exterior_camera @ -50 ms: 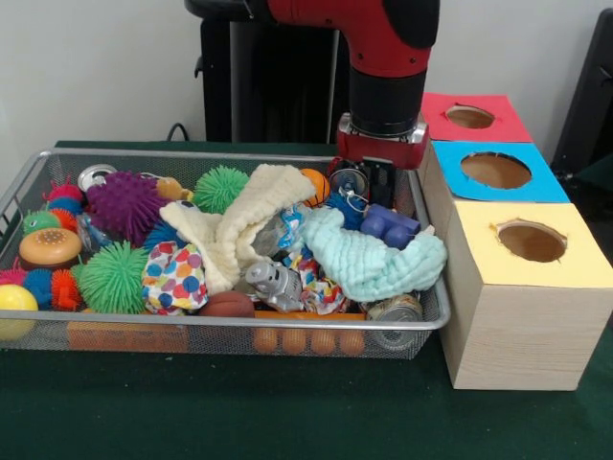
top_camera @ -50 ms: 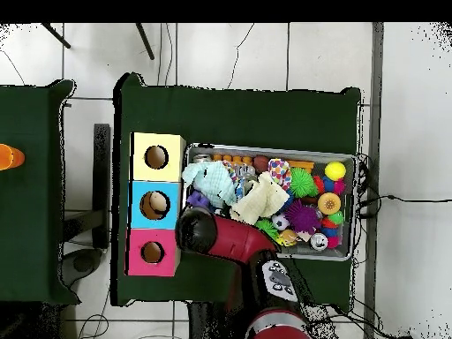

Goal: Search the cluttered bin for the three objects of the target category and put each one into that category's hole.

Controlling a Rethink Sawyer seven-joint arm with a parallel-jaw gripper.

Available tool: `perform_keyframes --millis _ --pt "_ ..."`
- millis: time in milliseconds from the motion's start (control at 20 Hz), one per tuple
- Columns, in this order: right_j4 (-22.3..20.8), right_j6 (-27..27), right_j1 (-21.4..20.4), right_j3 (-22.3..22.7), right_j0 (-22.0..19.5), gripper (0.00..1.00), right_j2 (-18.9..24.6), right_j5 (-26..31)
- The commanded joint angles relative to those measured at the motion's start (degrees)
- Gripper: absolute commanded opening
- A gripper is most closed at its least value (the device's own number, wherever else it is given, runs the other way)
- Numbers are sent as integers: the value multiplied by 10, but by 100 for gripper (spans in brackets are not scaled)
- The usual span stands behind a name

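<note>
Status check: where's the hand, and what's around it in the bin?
Hand down at wire mesh bin's far corner beside the boxes, fingers hidden. Mint-green cloth and cream cloth cover the toys.

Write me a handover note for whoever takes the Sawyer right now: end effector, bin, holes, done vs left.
End effector: down in the far corner of the mesh bin, on the side next to the boxes; it is closed, but whether it is holding anything cannot be made out.
Bin: still packed with spiky balls, a cream cloth, a mint cloth, a small football and cans.
Holes: yellow box, blue box and pink box stand in a row beside the bin. The overhead view shows something pale inside the blue hole; the other two look dark.
Done: possibly one drop, unconfirmed. Left: find and place the remaining target objects.
</note>
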Motion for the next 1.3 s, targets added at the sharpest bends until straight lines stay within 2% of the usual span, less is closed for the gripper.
perform_keyframes --millis 50,300,450,650,900,1100,1150,1300 --pt "44 139 -74 28 21 0 -7 98" --pt "46 157 -175 54 52 0 -48 210" --pt "38 165 -204 44 74 0 -76 263" --pt "42 163 -196 36 81 0 -86 265" --pt "52 136 -153 41 60 0 -71 194" --pt "33 118 -139 28 60 0 -79 179" --pt "32 117 -138 28 62 100 -83 169" --pt "19 115 -134 15 70 100 -93 161"
